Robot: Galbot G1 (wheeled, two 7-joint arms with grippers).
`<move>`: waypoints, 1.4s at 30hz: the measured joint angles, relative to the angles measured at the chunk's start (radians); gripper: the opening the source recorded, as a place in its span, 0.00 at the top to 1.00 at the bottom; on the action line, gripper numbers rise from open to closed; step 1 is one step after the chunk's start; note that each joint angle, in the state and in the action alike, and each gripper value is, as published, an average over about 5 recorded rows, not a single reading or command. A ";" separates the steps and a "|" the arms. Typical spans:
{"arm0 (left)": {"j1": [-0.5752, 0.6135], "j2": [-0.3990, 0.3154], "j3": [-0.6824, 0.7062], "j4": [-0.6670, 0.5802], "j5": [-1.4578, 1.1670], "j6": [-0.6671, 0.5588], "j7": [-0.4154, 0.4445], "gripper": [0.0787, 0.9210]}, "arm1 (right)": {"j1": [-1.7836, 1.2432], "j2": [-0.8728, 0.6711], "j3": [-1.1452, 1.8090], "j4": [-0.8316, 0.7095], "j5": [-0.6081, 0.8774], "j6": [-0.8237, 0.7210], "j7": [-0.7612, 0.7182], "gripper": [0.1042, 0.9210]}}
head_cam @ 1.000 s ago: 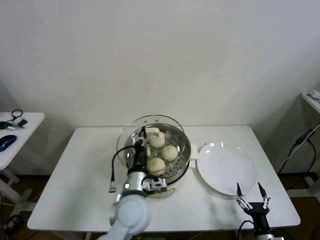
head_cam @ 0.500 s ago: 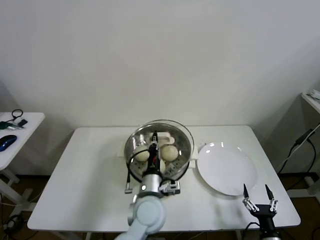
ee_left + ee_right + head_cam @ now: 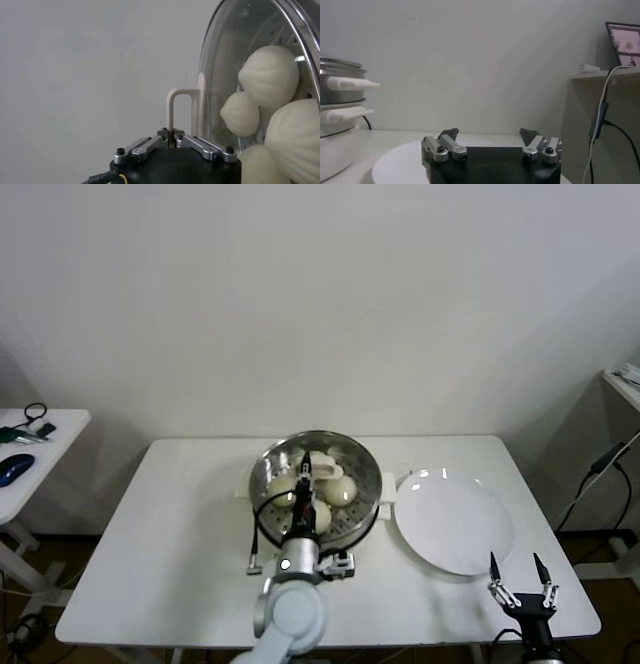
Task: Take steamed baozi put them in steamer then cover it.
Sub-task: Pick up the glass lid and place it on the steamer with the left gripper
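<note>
The steamer stands mid-table, a steel pot on a cream-white base. Several steamed baozi lie inside, seen through the glass. The cover lies over the pot, rim nearly matching rim; whether it rests there I cannot tell. My left gripper is above the pot's middle, shut on the cover's cream-white bar handle. In the left wrist view the cover fills one side with baozi behind it. My right gripper is open and empty at the table's front right, and it shows in its own view.
An empty white plate lies right of the steamer, with my right gripper just in front of it. The steamer's right-side handles stick out toward the plate. A small side table stands at the left, a shelf with cables at the right.
My left gripper carried the cover from the steamer's back left to over the pot and levelled it. The right gripper drew slightly back toward the front right corner.
</note>
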 measured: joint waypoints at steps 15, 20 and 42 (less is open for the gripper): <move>-0.017 -0.009 0.009 0.026 0.002 0.004 -0.004 0.93 | -0.011 -0.002 -0.005 -0.005 -0.001 0.016 0.000 0.12; -0.027 -0.001 0.006 0.029 -0.008 0.005 -0.002 0.93 | -0.012 -0.003 -0.009 -0.007 -0.001 0.018 0.000 0.12; -0.042 0.029 0.011 0.028 -0.042 -0.002 0.028 0.93 | -0.011 0.001 -0.018 -0.006 0.000 0.009 -0.011 0.12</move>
